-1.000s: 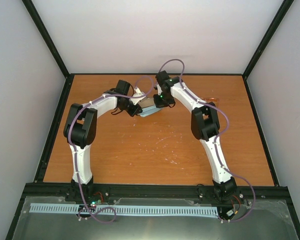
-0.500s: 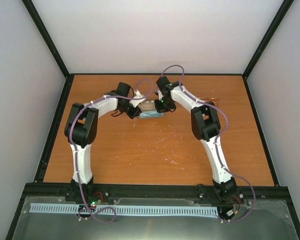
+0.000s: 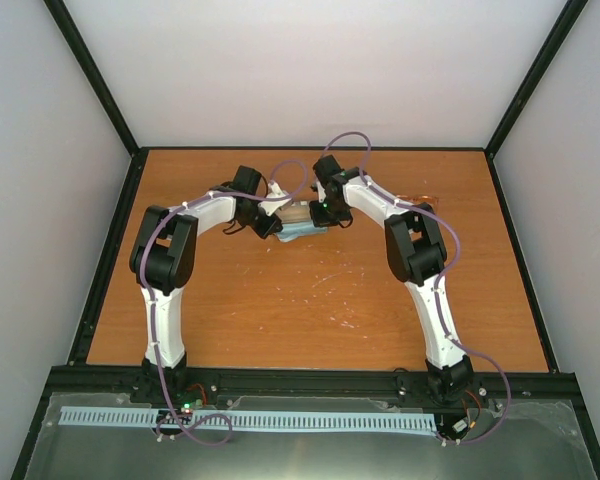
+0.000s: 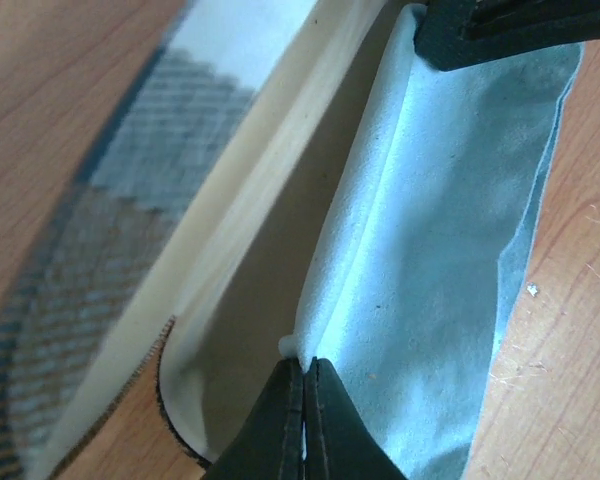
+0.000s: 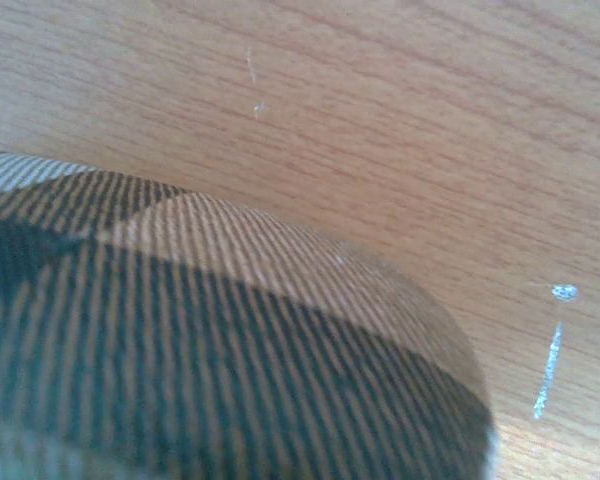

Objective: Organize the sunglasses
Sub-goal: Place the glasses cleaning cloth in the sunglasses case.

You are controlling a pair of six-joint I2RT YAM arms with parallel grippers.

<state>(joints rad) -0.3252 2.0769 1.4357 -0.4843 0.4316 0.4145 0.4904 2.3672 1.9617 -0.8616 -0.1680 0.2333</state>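
Note:
An oval case (image 4: 110, 230) with brown and grey stripes lies open, its cream inside facing up. A light blue cloth (image 4: 450, 270) is stretched along the case's open edge. My left gripper (image 4: 305, 362) is shut on the cloth's left end, and my right gripper (image 4: 442, 35) pinches the right end. From above, both grippers (image 3: 276, 222) (image 3: 320, 214) meet over the case (image 3: 296, 212) at the table's far middle. The right wrist view is filled at the lower left by the striped case shell (image 5: 230, 350), with its own fingers out of sight. The sunglasses (image 3: 425, 198) show as a faint orange shape right of the right arm.
The wooden table (image 3: 310, 300) has black rails (image 3: 110, 260) along its sides and grey walls behind them. Purple cables loop over both arms. The right arm's elbow (image 3: 412, 250) stands near the sunglasses.
Both grippers have lowered the cloth a little, toward the near side. The right arm has shifted slightly toward the near side.

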